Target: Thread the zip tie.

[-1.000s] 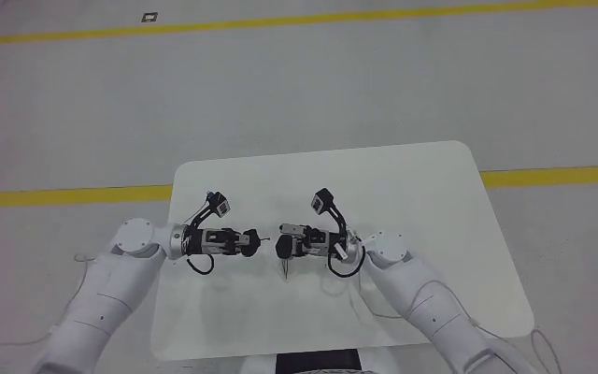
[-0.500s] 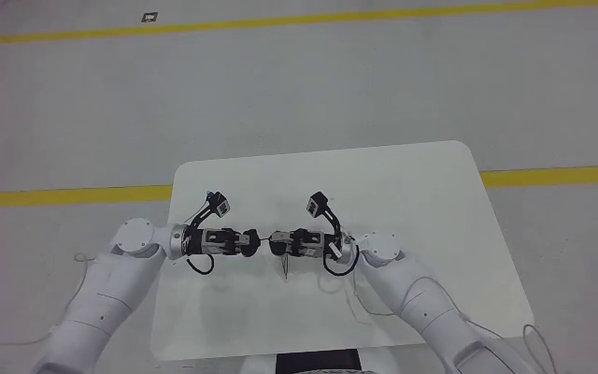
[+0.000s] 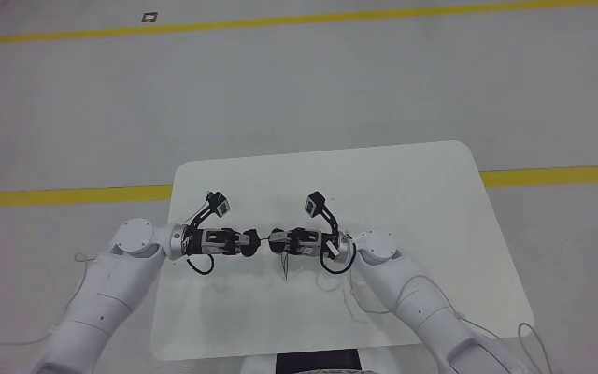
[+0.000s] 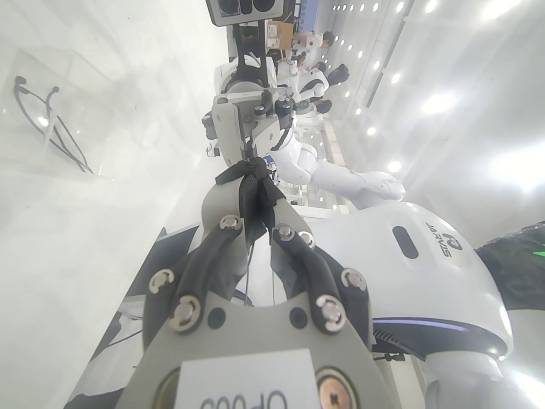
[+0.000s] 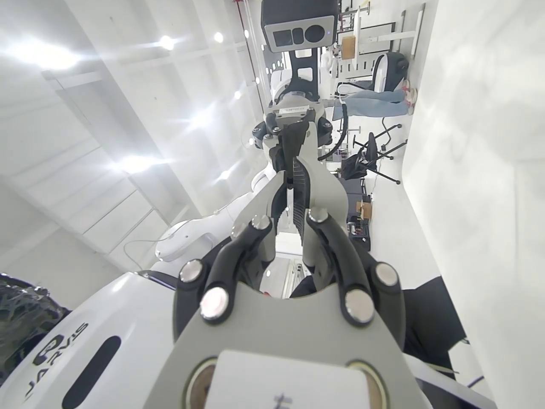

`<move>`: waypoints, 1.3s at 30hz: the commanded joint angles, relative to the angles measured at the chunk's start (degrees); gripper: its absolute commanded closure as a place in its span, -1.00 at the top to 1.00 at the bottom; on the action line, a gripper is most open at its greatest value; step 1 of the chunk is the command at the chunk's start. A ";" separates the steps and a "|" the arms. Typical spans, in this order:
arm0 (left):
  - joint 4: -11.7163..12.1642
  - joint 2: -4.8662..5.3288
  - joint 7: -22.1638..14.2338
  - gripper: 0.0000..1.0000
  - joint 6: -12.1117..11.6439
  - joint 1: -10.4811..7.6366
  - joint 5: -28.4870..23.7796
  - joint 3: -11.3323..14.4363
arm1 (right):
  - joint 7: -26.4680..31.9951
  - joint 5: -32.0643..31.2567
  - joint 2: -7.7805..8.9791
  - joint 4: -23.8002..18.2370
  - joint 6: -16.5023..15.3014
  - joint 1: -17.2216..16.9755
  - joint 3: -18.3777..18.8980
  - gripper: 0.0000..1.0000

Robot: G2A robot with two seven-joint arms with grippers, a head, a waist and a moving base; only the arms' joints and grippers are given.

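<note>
This looks like a robotics lab set up in a large hall. A white table [image 3: 420, 187] with rounded corners stands on a bare grey floor [image 3: 299, 84] marked with long yellow lines [image 3: 280, 21], one far off and one running past the table on both sides. Rows of ceiling lights [image 4: 430, 99] run overhead. Farther back in the room are cardboard boxes [image 4: 279, 33], a white metal rack [image 5: 383, 35] and a black swivel chair [image 5: 355, 163].

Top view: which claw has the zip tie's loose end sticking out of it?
The left claw: the zip tie sticks out as a thin dark strip from its tip toward the right claw.
</note>
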 commanded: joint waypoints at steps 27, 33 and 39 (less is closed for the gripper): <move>0.00 0.00 0.00 -0.52 0.00 0.00 0.00 0.00 | 0.62 -5.50 -1.98 -1.28 0.00 -1.88 4.20 -1.00; 0.00 0.00 0.00 -0.56 0.00 0.00 0.00 0.00 | -0.14 -5.63 -2.31 -1.55 0.00 -2.25 4.63 -1.00; 0.00 0.00 0.00 -0.62 0.00 0.00 0.00 0.00 | -1.45 -4.27 -2.75 -1.83 0.00 -2.78 5.24 -1.00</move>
